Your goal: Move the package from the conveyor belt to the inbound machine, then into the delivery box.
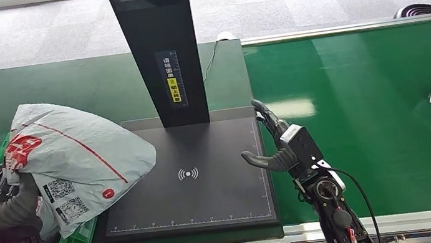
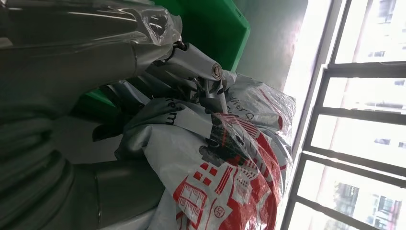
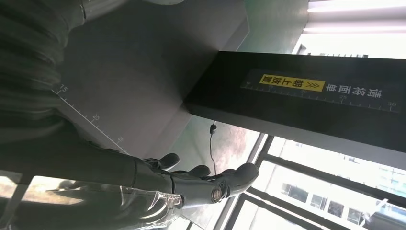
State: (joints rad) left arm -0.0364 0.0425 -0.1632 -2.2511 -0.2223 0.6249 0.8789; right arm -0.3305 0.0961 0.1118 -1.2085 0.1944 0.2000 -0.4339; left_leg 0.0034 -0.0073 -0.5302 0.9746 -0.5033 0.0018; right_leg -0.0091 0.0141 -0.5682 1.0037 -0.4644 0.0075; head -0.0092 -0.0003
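Grey carpet tiles [image 1: 323,0] cover the floor beyond the worktop. A thin dark cable [image 1: 211,59] trails off the worktop's far edge, beside a small white object [image 1: 226,35]. Window frames [image 2: 354,120] admit bright daylight.

QR codes on package [image 1: 79,158], "15" on scanner plate [image 3: 119,72] (ruler marks)

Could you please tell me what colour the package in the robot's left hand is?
The package is light grey with red printing, clearest in the head view.
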